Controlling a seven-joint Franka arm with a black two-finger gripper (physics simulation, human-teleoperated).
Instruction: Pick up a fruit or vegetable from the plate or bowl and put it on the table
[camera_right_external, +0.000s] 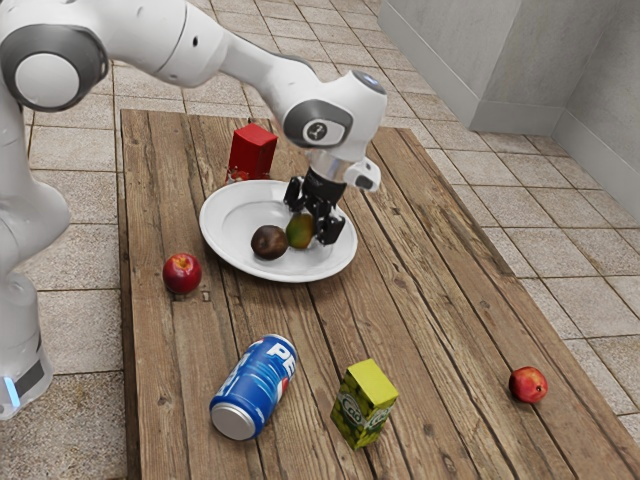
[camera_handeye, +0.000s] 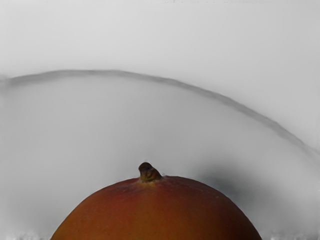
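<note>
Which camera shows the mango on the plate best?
The wrist view: it shows the mango close up, with its stem and reddish-orange top, though cut off below. The exterior view shows it smaller, greenish and orange, on the plate beside a dark fruit.

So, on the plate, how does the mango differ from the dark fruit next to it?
Colour: the mango is green in the exterior view and orange-red in the wrist view, while the dark fruit is deep brown, nearly black.
Place: the mango is right at the gripper; the dark fruit lies clear of it, toward the exterior view's left.
Shared: both are rounded and rest on the white plate.
</note>
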